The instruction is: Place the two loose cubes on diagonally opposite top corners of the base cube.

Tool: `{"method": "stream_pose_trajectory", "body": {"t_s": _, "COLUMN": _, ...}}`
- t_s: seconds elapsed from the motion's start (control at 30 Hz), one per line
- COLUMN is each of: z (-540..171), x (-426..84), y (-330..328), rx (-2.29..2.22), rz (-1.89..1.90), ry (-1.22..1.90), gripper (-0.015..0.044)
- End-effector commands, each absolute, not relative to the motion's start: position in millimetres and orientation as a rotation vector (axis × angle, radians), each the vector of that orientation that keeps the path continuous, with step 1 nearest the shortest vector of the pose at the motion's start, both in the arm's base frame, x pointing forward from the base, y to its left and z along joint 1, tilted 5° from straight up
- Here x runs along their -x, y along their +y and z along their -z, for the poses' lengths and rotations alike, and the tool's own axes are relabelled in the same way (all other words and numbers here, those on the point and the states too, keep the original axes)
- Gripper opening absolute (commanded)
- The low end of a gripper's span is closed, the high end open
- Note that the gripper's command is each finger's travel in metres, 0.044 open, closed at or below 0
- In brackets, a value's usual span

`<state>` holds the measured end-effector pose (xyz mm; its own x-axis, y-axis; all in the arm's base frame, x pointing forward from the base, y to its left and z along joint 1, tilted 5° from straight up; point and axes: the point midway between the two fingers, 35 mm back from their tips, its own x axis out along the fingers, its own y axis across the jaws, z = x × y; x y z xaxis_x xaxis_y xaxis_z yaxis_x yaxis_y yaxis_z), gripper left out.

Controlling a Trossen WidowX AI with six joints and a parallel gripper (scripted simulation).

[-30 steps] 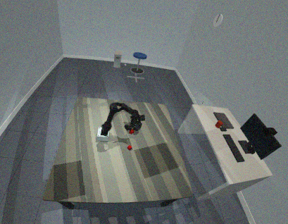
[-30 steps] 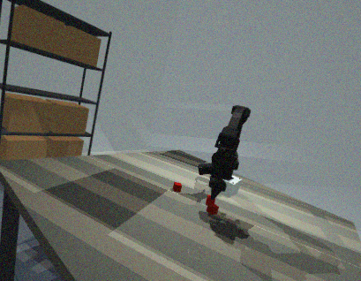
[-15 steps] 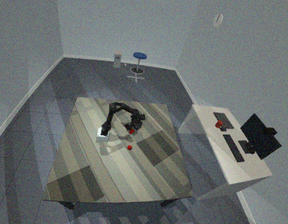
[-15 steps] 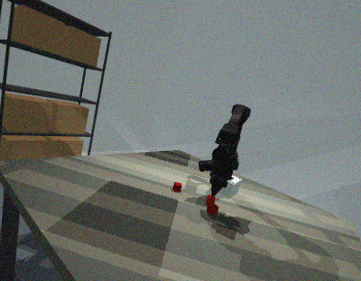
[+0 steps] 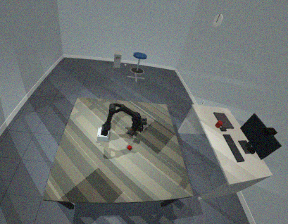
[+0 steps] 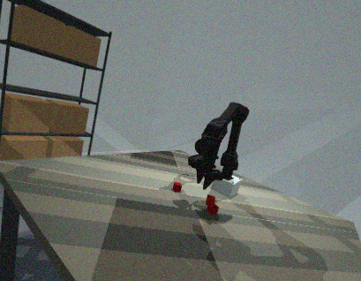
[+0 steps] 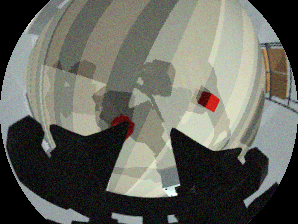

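A red cube (image 6: pixel 210 200) sits on top of the red base cube (image 6: pixel 212 209), set off toward one side. In the wrist view red of this pair (image 7: pixel 122 123) shows partly behind the left finger; which cube it is I cannot tell. In the top view the pair is hidden or too dark to make out. The other loose red cube (image 5: pixel 129 147) (image 6: pixel 177 187) (image 7: pixel 209 101) lies alone on the table, apart from the pair. My gripper (image 6: pixel 203 184) (image 7: pixel 150 128) is open and empty, above the table and up to one side of the pair, touching neither cube there.
The striped table (image 5: pixel 89 169) (image 6: pixel 81 221) carries the arm's white mount (image 5: pixel 103 138) (image 6: pixel 226 187). A white desk (image 5: pixel 220 148) with a monitor (image 5: pixel 260 137) stands beside the table. A shelf rack with brown boxes (image 6: pixel 55 35) stands behind.
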<state>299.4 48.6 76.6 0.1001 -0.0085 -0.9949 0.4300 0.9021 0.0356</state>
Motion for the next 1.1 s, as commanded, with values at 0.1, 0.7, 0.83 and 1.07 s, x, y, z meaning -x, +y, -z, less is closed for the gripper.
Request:
{"method": "stream_pose_trajectory", "body": {"t_s": 0.1, "z": -86.7, "x": -300.7, "y": 13.8, "rx": -0.085, "rz": 0.087, "ry": 1.465, "gripper": 0.0265}}
{"method": "stream_pose_trajectory", "body": {"t_s": 0.7, "z": -105.0, "x": -288.1, "y": -62.2, "rx": 0.518, "rz": -0.443, "ry": 1.418, "gripper": 0.0265}}
{"method": "stream_pose_trajectory", "body": {"t_s": 0.83, "z": -109.0, "x": -282.6, "y": -78.2, "rx": 0.651, "rz": -0.56, "ry": 1.389, "gripper": 0.0265}}
{"method": "stream_pose_trajectory", "body": {"t_s": 1.07, "z": -112.5, "x": -276.9, "y": -91.8, "rx": 0.768, "rz": -0.661, "ry": 1.358, "gripper": 0.0265}}
